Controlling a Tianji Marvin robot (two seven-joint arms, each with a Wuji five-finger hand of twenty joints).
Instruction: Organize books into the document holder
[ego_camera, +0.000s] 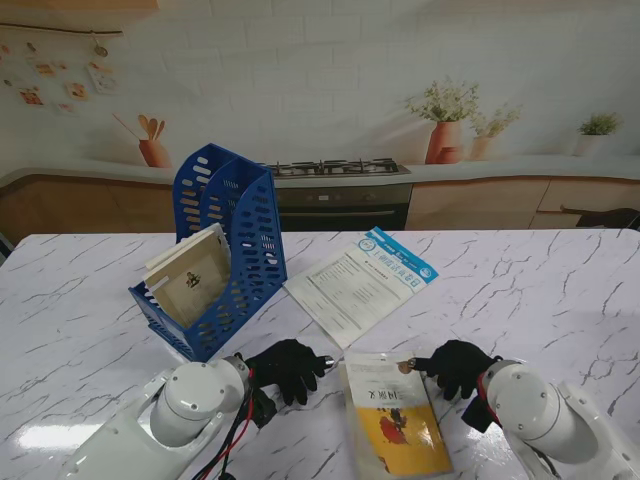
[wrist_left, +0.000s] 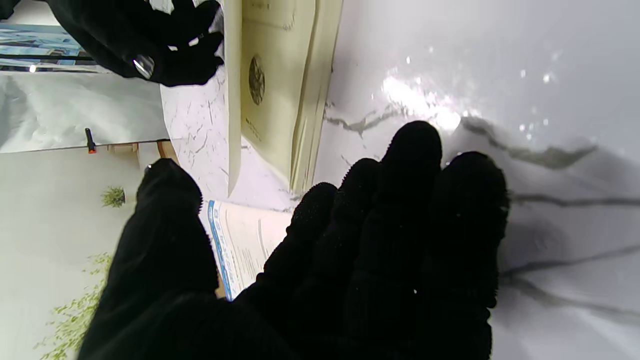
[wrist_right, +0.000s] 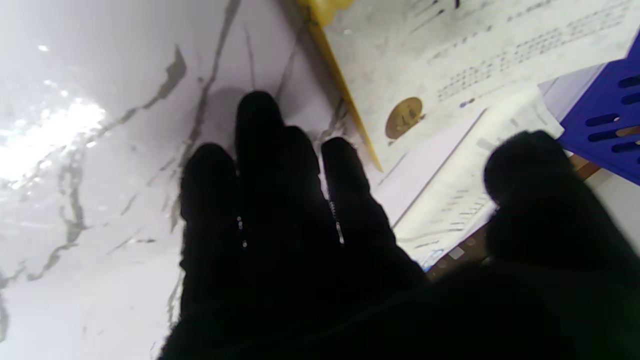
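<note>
The marble table (ego_camera: 560, 290) carries everything, and the largest thing on it is the blue document holder (ego_camera: 250, 225), standing left of centre and well away from me, with one tan book (ego_camera: 195, 275) already leaning tilted inside its compartment. To its right, lying flat and askew, is the white booklet with a blue strip (ego_camera: 358, 285), its near corner just beside the next item. Nearest me, between the two hands, lies the yellow-covered book (ego_camera: 392, 415), flat on the table; in the left wrist view its cream page edges (wrist_left: 305, 95) show it as a thin, soft-cover volume. I judge it light and bendy, with a glossy cover likely to slide on the smooth marble, so a pinch at one corner would let it droop; better to press the two long edges together or lift the spine side with the thumb beneath. The left hand (ego_camera: 288, 366) rests by the book's left far corner, fingers spread, grasping nothing. The right hand (ego_camera: 455, 365) sits at the right far corner, fingers (wrist_right: 260, 165) extended over bare marble with the thumb apart, likewise released, and I cannot tell whether either touches the cover
</note>
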